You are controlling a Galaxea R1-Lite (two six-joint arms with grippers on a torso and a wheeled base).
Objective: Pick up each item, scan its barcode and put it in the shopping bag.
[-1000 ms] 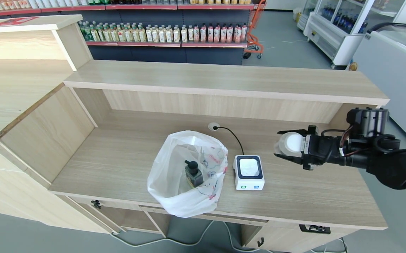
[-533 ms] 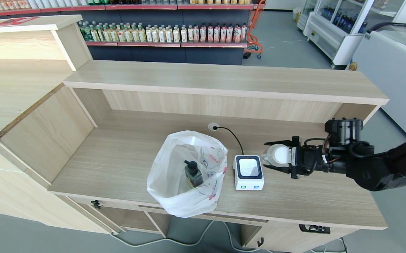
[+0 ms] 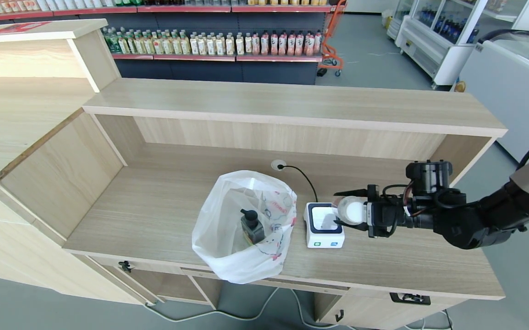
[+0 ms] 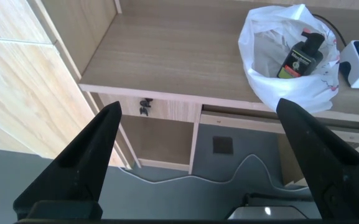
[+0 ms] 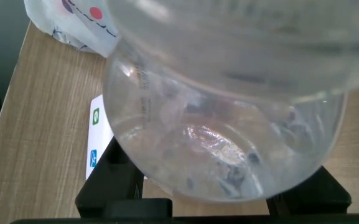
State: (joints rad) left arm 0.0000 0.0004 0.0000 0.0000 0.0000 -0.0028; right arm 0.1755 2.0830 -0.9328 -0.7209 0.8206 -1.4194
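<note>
Right tool [image 3: 340,209] moved left, bottle [image 3: 352,211] level over scanner [image 3: 323,239], pointing toward shopping bag [image 3: 228,261]

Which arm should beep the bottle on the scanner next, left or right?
Right. Its gripper holds the bottle just above the scanner. The left gripper is open and empty, out in front of the counter, with the bag between it and the scanner.
</note>
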